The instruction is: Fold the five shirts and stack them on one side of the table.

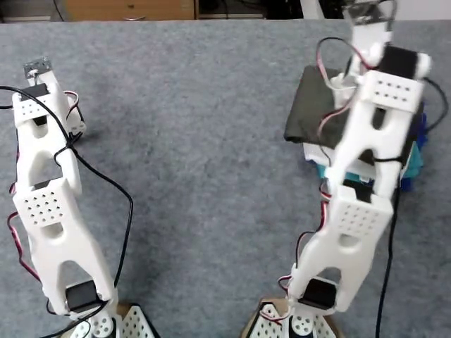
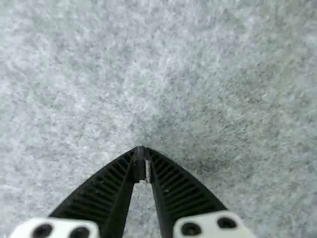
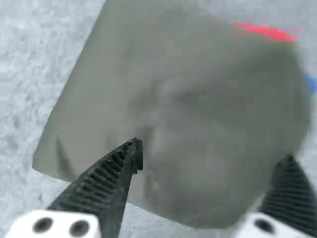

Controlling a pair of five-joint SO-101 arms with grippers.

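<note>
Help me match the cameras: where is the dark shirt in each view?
High view: the dark shirt tops the stack at the upper right of the mat.
Right wrist view: it lies under the open right hand.
Left wrist view: bare mat under the shut left hand.
Shared landmark: the grey mat.

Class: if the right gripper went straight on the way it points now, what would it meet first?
Probably the dark folded shirt, which lies directly beneath the open right gripper; the gap between them is unclear.
</note>
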